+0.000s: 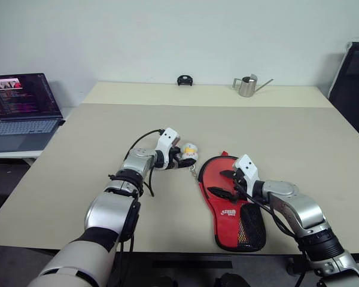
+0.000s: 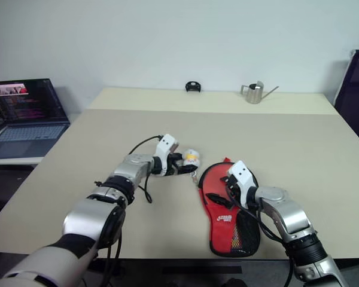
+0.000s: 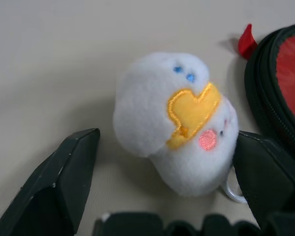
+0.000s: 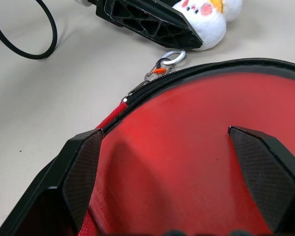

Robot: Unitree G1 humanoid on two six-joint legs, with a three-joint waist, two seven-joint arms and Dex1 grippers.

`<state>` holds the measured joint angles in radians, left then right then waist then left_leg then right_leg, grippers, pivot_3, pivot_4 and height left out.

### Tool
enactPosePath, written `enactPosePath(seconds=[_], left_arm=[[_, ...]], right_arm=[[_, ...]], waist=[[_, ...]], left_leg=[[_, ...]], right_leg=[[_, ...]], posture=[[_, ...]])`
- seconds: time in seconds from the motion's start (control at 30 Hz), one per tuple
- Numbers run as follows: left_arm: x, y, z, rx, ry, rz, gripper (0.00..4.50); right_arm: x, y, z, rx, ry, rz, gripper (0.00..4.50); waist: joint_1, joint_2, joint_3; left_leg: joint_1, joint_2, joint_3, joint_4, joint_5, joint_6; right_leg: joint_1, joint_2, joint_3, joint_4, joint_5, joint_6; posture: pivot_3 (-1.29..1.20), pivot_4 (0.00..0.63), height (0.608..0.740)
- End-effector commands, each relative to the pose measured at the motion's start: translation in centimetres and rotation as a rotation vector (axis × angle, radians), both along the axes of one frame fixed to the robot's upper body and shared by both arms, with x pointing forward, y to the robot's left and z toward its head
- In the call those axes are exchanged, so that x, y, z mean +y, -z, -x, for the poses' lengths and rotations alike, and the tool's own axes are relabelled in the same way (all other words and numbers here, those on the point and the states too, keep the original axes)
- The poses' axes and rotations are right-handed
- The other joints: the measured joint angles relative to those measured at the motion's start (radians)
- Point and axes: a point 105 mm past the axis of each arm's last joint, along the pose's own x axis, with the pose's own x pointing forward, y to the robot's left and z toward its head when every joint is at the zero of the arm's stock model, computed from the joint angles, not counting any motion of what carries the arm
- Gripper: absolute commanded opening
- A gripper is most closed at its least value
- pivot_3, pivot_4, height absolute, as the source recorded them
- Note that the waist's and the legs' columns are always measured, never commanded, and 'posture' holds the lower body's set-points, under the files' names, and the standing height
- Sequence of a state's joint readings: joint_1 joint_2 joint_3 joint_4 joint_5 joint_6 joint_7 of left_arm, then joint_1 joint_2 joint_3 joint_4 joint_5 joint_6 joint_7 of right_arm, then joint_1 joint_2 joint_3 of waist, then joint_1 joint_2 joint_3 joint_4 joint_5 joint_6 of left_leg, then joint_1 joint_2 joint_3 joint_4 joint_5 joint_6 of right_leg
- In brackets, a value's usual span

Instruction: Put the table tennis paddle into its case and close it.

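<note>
Resting over the case (image 1: 230, 200) at the near edge of the bench (image 1: 78, 179), the right gripper (image 1: 222, 183) is spreading its fingers wide above the red side, seemingly to pin the pouch for zipping. The case is lying flat, mesh pocket nearest; whether the table tennis paddle is sitting inside cannot be told. Just beyond, the left gripper (image 3: 162, 162) is straddling the white plush charm (image 3: 174, 123) with fingers apart, one black finger (image 3: 260, 172) touching the charm; the charm is clipped by a small ring (image 4: 171, 59) to the zipper pull, probably the handle for closing. Farther back, a laptop (image 1: 24, 113) and a metal watering can (image 1: 248, 85) are standing.
</note>
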<state>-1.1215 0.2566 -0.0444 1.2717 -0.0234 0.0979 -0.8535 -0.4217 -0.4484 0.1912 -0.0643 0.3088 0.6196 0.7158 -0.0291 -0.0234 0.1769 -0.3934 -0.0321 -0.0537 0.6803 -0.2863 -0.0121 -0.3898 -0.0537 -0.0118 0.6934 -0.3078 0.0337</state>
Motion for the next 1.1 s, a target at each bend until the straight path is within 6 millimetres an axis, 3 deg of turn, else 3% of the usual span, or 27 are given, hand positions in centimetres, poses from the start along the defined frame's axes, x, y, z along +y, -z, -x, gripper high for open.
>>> enactPosePath(seconds=[0.03, 0.27, 0.37, 0.63, 0.93, 1.1], left_arm=[[-0.7, -0.6, -0.2, -0.016, -0.004, 0.033, 3.21], [-1.5, -1.1, 0.4, -0.016, 0.073, 0.085, 0.75], [-1.6, -2.2, 0.5, -0.034, 0.117, 0.115, 0.12], [-0.5, -4.4, 1.3, -0.057, 0.211, 0.156, 0.11], [0.5, -3.8, 1.7, -0.048, 0.214, 0.096, 0.11], [-0.4, -3.7, 1.1, -0.076, 0.191, 0.058, 0.11]], right_arm=[[-0.2, -0.3, -0.1, -0.021, 0.020, -0.004, 4.50], [-0.8, -0.2, -0.5, -0.001, 0.081, -0.007, 4.50], [-1.7, 0.6, -1.1, 0.015, 0.129, 0.041, 4.50], [-2.5, 2.7, -1.0, 0.070, 0.117, 0.157, 4.50], [-1.5, 3.9, -0.8, 0.106, 0.098, 0.180, 4.50], [-0.8, 4.3, -0.5, 0.121, 0.091, 0.173, 4.50]], waist=[[0.000, 0.000, 0.000], [0.000, 0.000, 0.000], [0.000, 0.000, 0.000], [-0.001, 0.000, 0.000], [-0.001, -0.004, -0.003], [-0.002, -0.007, -0.006]], left_leg=[[0.000, 0.000, 0.000, 0.000, 0.000, 0.000], [0.001, 0.000, 0.000, 0.000, 0.000, -0.001], [0.001, 0.000, 0.000, 0.000, 0.001, -0.001], [0.002, 0.000, 0.000, 0.000, 0.001, -0.001], [0.003, 0.000, 0.000, 0.000, 0.001, -0.001], [0.005, 0.000, 0.000, 0.000, 0.001, -0.001]], right_leg=[[0.000, 0.000, 0.000, 0.000, 0.000, 0.000], [0.000, 0.000, 0.000, 0.002, 0.000, 0.000], [0.000, 0.000, 0.000, 0.002, 0.000, 0.000], [0.001, 0.000, 0.000, 0.003, 0.000, 0.000], [0.001, 0.000, 0.001, 0.003, 0.000, 0.000], [0.002, 0.000, 0.001, 0.004, 0.000, 0.000]], posture=[[0.00, 0.150, 0.740], [0.00, 0.150, 0.740], [0.00, 0.150, 0.740], [0.00, 0.150, 0.740], [0.00, 0.150, 0.740], [0.00, 0.150, 0.740]])
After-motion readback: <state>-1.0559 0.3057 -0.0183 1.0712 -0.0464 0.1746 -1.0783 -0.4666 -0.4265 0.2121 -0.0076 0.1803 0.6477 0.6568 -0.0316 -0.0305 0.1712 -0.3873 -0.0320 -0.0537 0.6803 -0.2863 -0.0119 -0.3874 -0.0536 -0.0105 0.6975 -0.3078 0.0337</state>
